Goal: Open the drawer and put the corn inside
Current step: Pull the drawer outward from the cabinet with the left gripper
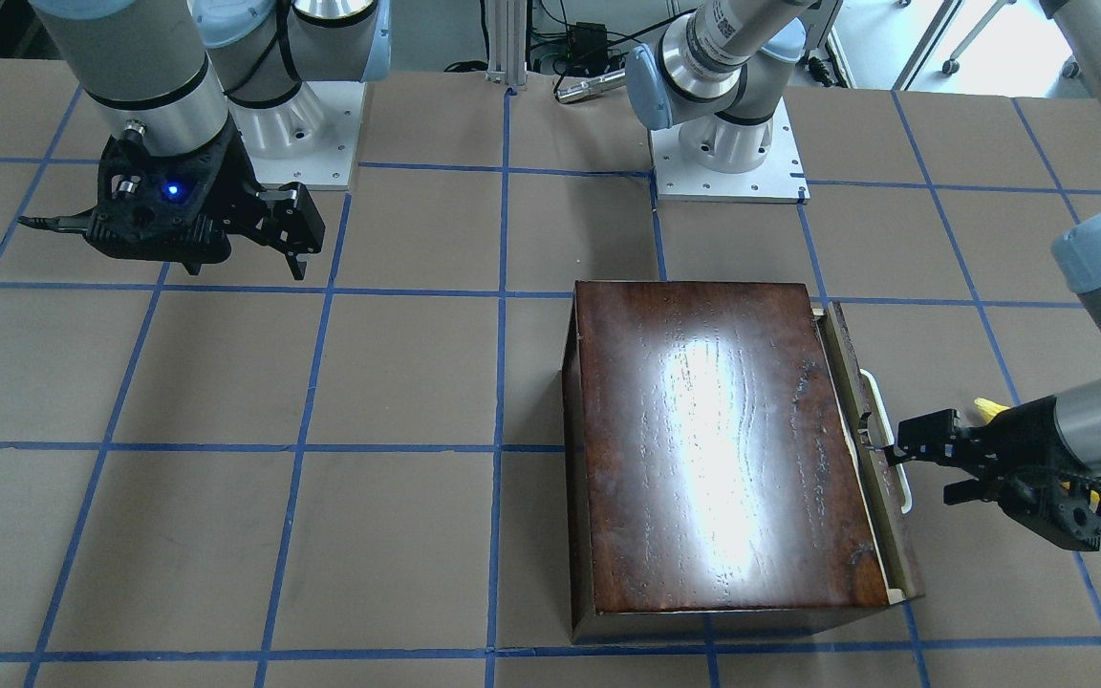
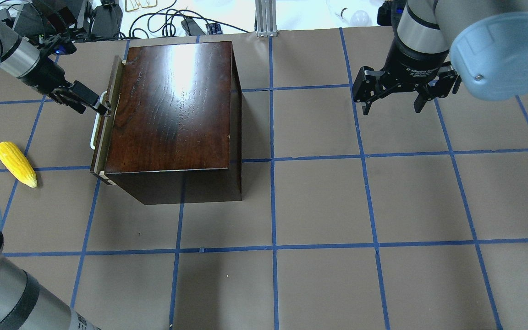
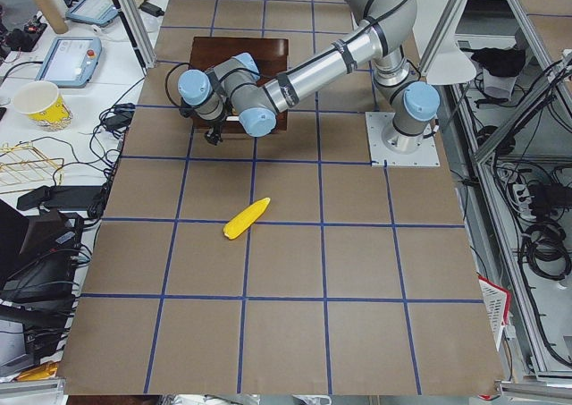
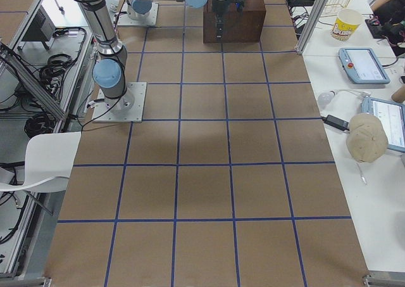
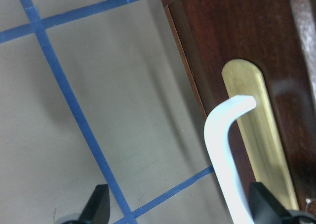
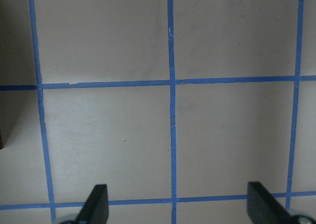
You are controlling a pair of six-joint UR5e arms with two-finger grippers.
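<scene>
The left claw (image 5: 180, 208) gaped wide astride the drawer's (image 2: 108, 120) white handle (image 5: 222, 150), the corn (image 2: 15, 163) lying apart behind it. The right claw (image 2: 391, 108) hung equally wide above the counter (image 2: 319, 201).

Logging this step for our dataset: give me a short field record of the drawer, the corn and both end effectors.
drawer: slightly out of the box
left end effector: open, white handle between its fingers
right end effector: open, empty, over the table
corn: lying on the table, apart from the box

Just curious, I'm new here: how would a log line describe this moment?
left gripper open at handle of drawer | right gripper open, hovering | corn on table
</scene>
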